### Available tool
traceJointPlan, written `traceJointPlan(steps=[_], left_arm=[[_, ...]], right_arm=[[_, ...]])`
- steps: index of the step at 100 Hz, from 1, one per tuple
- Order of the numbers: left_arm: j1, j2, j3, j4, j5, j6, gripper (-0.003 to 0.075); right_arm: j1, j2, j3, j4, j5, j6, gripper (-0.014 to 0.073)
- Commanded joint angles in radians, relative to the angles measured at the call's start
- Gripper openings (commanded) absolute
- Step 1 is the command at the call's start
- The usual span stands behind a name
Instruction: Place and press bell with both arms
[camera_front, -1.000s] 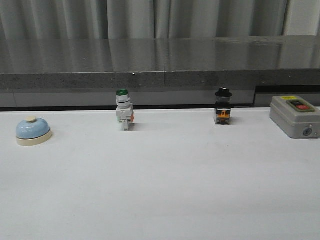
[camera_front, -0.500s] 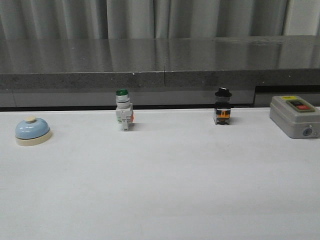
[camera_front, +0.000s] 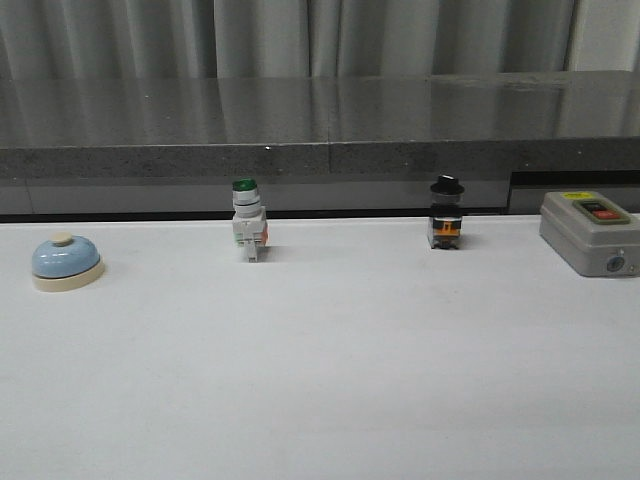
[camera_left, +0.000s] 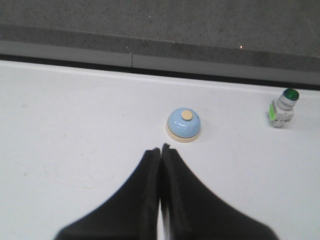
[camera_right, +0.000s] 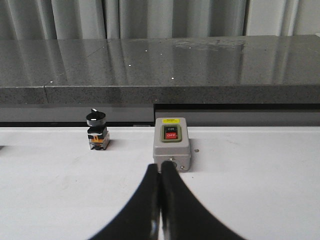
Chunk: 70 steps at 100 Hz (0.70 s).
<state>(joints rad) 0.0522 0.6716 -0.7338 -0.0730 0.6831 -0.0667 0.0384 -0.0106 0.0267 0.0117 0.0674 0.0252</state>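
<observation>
The bell (camera_front: 66, 261), a light-blue dome on a cream base with a cream button, stands at the far left of the white table. In the left wrist view the bell (camera_left: 184, 125) sits just beyond my left gripper (camera_left: 160, 149), which is shut and empty and does not touch it. My right gripper (camera_right: 160, 168) is also shut with nothing in it, its tips in line with the front of the grey box (camera_right: 171, 144). Neither arm shows in the front view.
A green-capped white pushbutton switch (camera_front: 247, 221) and a black-knobbed selector switch (camera_front: 446, 213) stand along the table's back edge. The grey box with a red button (camera_front: 592, 232) sits at the far right. A dark stone ledge (camera_front: 320, 125) runs behind the table.
</observation>
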Motion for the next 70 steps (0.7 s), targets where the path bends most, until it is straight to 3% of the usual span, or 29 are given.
traceJointPlan(steps=[1, 20, 27, 34, 49, 56, 70], left_arm=[[0.002, 0.087, -0.069, -0.014, -0.042, -0.005, -0.0020], [0.002, 0.212, -0.091, -0.020, -0.046, 0.023, -0.0018], [0.002, 0.241, -0.091, -0.046, -0.046, 0.067, 0.0020], [-0.006, 0.259, -0.091, -0.073, -0.044, 0.100, 0.0132], [-0.016, 0.268, -0.091, -0.080, -0.048, 0.109, 0.0571], [-0.016, 0.268, -0.091, -0.080, -0.050, 0.109, 0.0715], [-0.016, 0.268, -0.091, -0.088, -0.077, 0.109, 0.0650]], right_arm=[[-0.009, -0.016, -0.014, -0.012, -0.083, -0.001, -0.0060], [-0.009, -0.016, -0.014, -0.012, -0.083, -0.001, -0.0060], [-0.009, -0.016, -0.014, -0.012, -0.083, -0.001, -0.0060], [-0.009, -0.016, -0.014, -0.012, -0.083, -0.001, -0.0060], [-0.009, -0.016, -0.014, -0.012, -0.083, -0.001, -0.0060], [-0.009, -0.016, -0.014, -0.012, -0.083, -0.001, -0.0060], [-0.009, -0.016, -0.014, -0.012, -0.083, -0.001, -0.0060]])
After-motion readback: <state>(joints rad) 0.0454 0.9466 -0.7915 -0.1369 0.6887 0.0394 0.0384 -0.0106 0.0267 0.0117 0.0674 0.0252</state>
